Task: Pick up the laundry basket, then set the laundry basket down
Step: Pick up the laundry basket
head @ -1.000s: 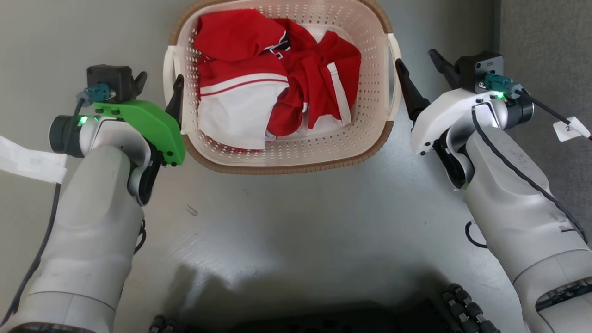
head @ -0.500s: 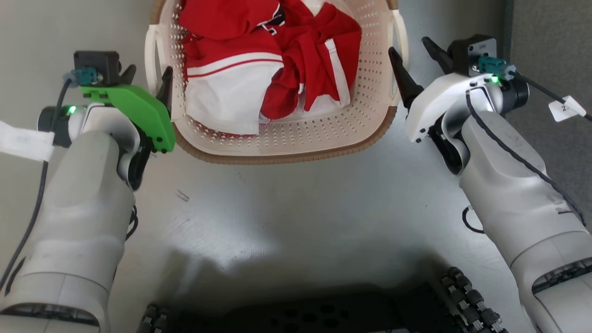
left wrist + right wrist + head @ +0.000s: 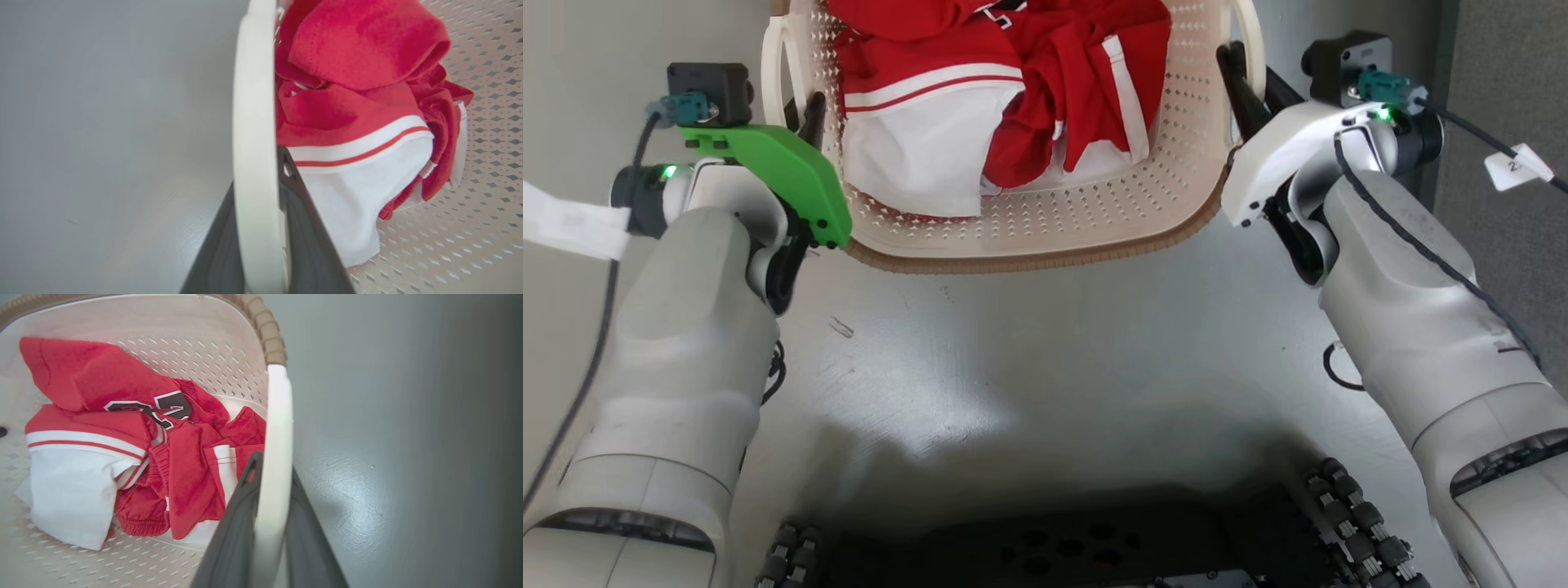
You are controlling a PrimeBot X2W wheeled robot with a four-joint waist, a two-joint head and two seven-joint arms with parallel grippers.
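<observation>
The laundry basket (image 3: 1045, 229), cream-white and perforated with a brown woven-look rim, sits at the top middle of the head view and holds red and white clothes (image 3: 1013, 106). My left gripper (image 3: 796, 110) is shut on the basket's left white handle (image 3: 255, 122), which runs between the two dark fingers (image 3: 306, 237) in the left wrist view. On the other side, my right gripper (image 3: 1250, 69) is shut on the right white handle (image 3: 278, 428), one finger (image 3: 237, 522) inside the basket and one outside.
Grey floor (image 3: 1029, 367) spreads below the basket. My dark wheeled base (image 3: 1054, 555) fills the bottom edge. A darker grey surface (image 3: 1511, 261) runs along the right side, close to my right arm.
Both grippers came down from above and closed on the basket's side handles. The basket now looks larger and nearer in the head view. The head camera has also shifted.
</observation>
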